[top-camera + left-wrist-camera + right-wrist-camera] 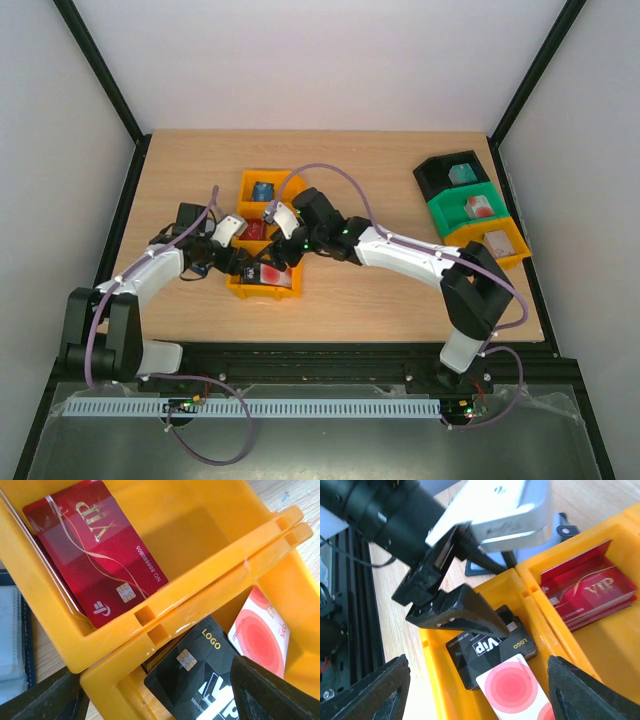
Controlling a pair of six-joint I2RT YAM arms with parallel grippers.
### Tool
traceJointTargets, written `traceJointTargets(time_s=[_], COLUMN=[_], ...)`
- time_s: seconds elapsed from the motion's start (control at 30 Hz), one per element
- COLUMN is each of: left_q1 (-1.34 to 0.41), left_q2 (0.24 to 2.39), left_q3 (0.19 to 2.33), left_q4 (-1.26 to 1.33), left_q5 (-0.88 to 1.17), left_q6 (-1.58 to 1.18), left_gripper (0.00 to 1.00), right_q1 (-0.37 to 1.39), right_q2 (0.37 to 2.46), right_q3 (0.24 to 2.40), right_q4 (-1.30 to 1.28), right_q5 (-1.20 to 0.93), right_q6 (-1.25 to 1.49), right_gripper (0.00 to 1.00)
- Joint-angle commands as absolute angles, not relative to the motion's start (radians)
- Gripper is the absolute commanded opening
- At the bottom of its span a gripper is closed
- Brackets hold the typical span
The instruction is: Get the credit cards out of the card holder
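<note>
Just left of the yellow bin (200, 535), the card holder (12, 630) lies open on the surface. The left claw (155, 685) hangs over the bin's near compartment, spread wide and gripping nothing. The credit cards (95, 555) lie flat inside the bin. They look light, stiff and slick, so a pinch across a lifted edge is probably best, as the flat faces give no purchase. The right claw (480, 685) gapes empty above that same compartment.
</note>
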State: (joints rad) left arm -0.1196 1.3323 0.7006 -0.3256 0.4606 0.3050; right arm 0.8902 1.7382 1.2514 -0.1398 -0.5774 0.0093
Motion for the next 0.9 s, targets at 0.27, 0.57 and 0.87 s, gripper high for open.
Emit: traceJointTargets(time_s=[0.27, 0.57, 0.87], left_q1=[-0.253, -0.32, -0.403], left_q2=[1.427, 1.511, 1.563], left_q3=[0.698, 0.758, 0.804], left_q4=[-0.174, -0.106, -0.098], left_q5=[0.509, 0.519, 0.575], left_q6=[0.423, 0.599, 0.852], left_gripper=[0.7, 0.59, 0.59], right_q1=[0.751, 0.703, 0.703], right_q2=[1.554, 1.412, 1.319], right_q3=[1.102, 1.013, 0.981], right_q4=[-0.053, -0.103, -0.235], right_q5=[-0.573, -0.508, -0.653], right_q6=[0.1, 0.046, -0.249], right_gripper=[0.74, 0.74, 0.74])
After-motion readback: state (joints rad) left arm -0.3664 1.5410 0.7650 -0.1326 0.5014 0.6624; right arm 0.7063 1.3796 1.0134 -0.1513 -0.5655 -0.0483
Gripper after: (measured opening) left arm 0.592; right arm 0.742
